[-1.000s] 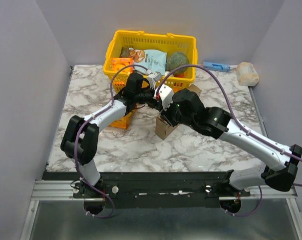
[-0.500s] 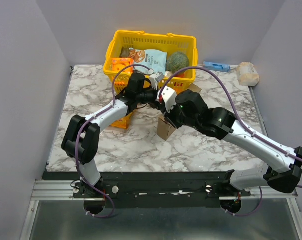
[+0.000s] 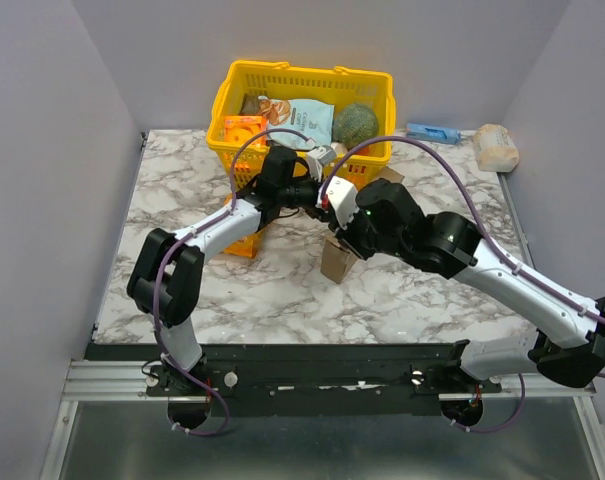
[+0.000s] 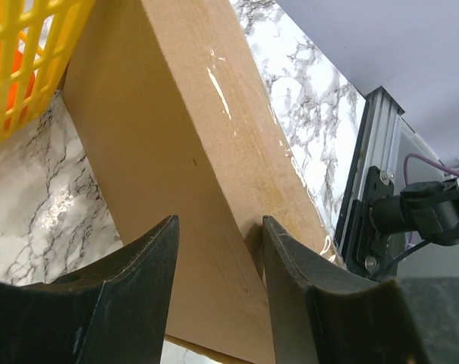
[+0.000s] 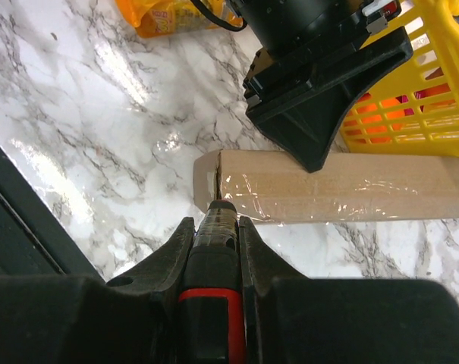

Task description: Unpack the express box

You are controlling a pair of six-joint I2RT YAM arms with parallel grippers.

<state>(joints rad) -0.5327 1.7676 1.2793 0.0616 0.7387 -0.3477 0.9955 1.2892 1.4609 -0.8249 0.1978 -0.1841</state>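
Starting at the left fingers [image 4: 130,296]: they were half open at one long edge of the box [image 4: 176,152], one finger at its narrow face and one at its broad side, with cardboard filling the gap between them. The box rested on edge on the surface [image 3: 182,190], its clear-taped narrow face turned upward, just beside the wall of the yellow basket [image 3: 225,112].

The right fingers [image 5: 168,262] were together, clamped on a dark tool [image 5: 214,227] with a red band. The tip of the tool met one end of the box at the taped corner, well apart from the left fingers.

In the overhead view, the left arm [image 3: 207,235] and right arm [image 3: 502,275] met over the middle of the surface and hid most of the box; only brown corners showed.

An orange packet [image 3: 244,243] lay on the surface beside the left arm. The basket stood at the far edge and held a pale blue bag [image 3: 307,120] and a round green item [image 3: 355,122]. A blue item [image 3: 432,132] and a pale lump [image 3: 495,148] lay at the far right.
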